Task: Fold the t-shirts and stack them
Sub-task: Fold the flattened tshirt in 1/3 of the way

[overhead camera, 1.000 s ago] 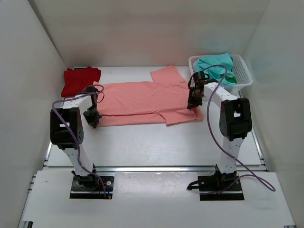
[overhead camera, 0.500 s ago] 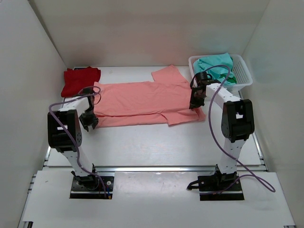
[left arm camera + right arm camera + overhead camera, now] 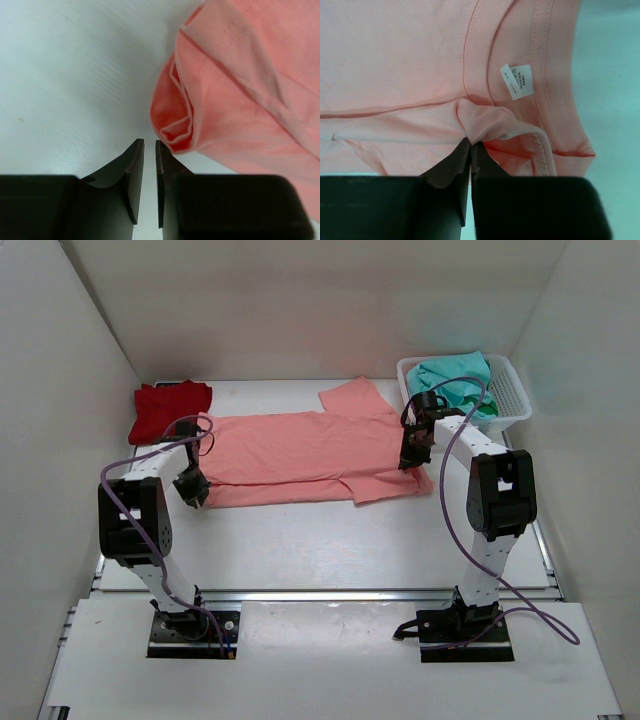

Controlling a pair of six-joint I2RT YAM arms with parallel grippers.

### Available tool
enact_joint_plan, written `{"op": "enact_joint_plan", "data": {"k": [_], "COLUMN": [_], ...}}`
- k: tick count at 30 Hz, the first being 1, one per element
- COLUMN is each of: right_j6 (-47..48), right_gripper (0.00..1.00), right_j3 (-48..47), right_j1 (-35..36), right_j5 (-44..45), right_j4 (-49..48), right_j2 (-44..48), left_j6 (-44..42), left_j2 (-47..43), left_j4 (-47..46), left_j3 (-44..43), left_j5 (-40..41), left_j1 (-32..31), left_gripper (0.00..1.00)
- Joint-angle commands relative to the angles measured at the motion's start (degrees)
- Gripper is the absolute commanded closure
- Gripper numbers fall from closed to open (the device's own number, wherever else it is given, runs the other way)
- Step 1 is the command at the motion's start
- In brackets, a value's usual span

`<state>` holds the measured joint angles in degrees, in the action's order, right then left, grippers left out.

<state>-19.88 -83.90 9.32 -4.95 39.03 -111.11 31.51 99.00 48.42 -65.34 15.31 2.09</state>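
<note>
The salmon-pink t-shirt [image 3: 300, 450] lies spread across the table, its near edge folded over. My left gripper [image 3: 194, 490] is at its near-left corner. In the left wrist view the jaws [image 3: 149, 142] stand a narrow slit apart with nothing between them, and the bunched hem [image 3: 175, 125] lies just beside the right finger. My right gripper [image 3: 412, 452] is shut on a pinched fold of the pink t-shirt [image 3: 480, 120] beside the collar and its white label [image 3: 517, 81]. The deep red t-shirt [image 3: 170, 408] lies folded at the far left. The teal-green t-shirt [image 3: 455, 375] is in the basket.
The white lattice basket [image 3: 515, 400] stands at the far right corner, close behind my right arm. White walls enclose the table on the left, back and right. Bare tabletop [image 3: 320, 540] lies between the shirt and the arm bases.
My left gripper shifted slightly left, then back towards the shirt's corner. My right gripper edged a little to the right with the fold in it. The shirt barely moved.
</note>
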Motion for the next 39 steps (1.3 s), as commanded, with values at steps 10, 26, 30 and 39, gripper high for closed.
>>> {"op": "enact_joint_plan", "data": {"k": [10, 26, 30, 39], "right_j6": [0.02, 0.45, 0.54, 0.37], "right_gripper": [1.0, 1.0, 1.0, 1.0], "right_j3": [-1.71, -0.22, 0.14, 0.93], "right_j1": [0.7, 0.0, -0.18, -0.18], "right_j5": [1.52, 1.43, 1.26, 1.09], "right_j4": [-0.35, -0.88, -1.14, -0.97], "right_j2": [1.33, 1.77, 2.39, 2.83], "left_j6": [1.9, 1.54, 0.92, 1.8], "left_j2": [-5.05, 0.05, -1.09, -2.41], "left_j4": [-0.08, -4.3, -5.26, -6.06], "left_j3": [-0.76, 0.22, 0.83, 2.32], "left_j5": [-4.76, 6.66, 6.31, 6.84], "left_j1": [-1.3, -2.09, -2.26, -2.7], "left_gripper": [0.51, 0.71, 0.72, 0.45]}}
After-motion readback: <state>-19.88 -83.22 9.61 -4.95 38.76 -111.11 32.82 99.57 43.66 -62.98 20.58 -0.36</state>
